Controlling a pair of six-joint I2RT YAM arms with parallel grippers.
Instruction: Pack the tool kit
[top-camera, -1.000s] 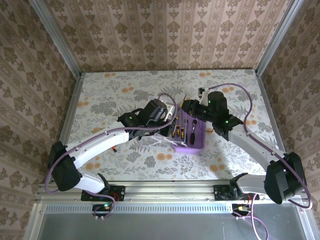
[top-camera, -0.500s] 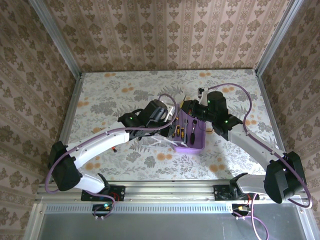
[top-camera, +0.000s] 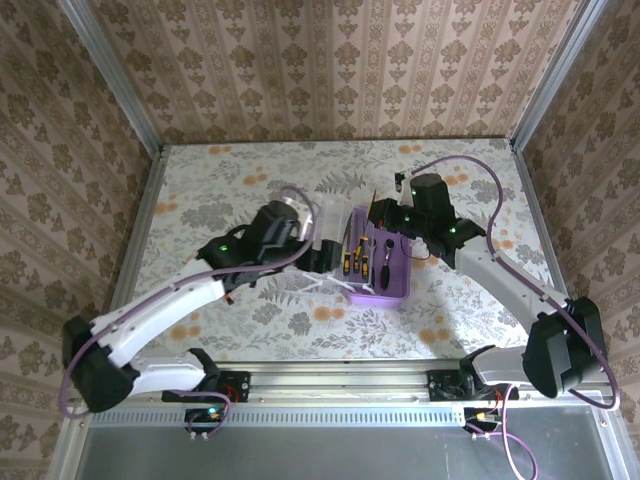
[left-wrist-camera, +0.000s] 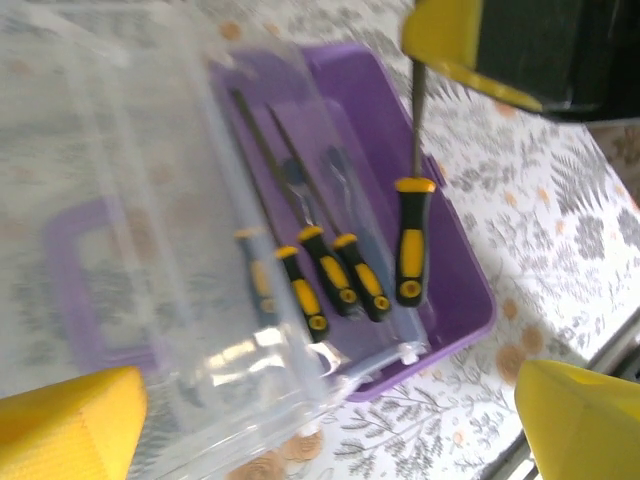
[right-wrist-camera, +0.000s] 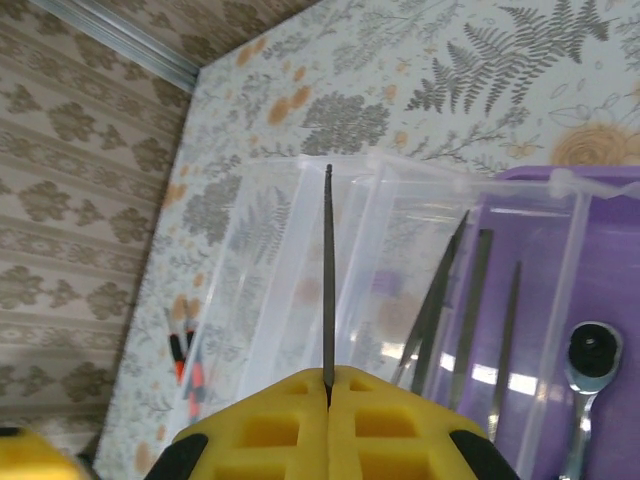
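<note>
The purple box (top-camera: 388, 287) of the tool kit lies at the table's middle, its clear lid (left-wrist-camera: 150, 230) swung open to the left. Several screwdrivers (left-wrist-camera: 330, 275) with yellow-and-black handles lie inside the box (left-wrist-camera: 450, 290). My right gripper (right-wrist-camera: 328, 385) is shut on the thin metal shaft (right-wrist-camera: 328, 270) of one screwdriver, whose handle (left-wrist-camera: 410, 240) hangs over the box. In the top view the right gripper (top-camera: 384, 222) is over the box's far end. My left gripper (left-wrist-camera: 330, 430) stands wide open above the lid's near corner, holding nothing, and sits left of the box (top-camera: 328, 252).
A small orange-and-black tool (right-wrist-camera: 187, 365) lies on the floral table to the left of the lid. A ratchet head (right-wrist-camera: 592, 350) rests in the purple box. Metal rails and wallpapered walls close in the table on three sides.
My left gripper has opened wide and drawn back to the left, away from the box. My right gripper has closed fully on the screwdriver's shaft and shifted slightly toward the far side.
</note>
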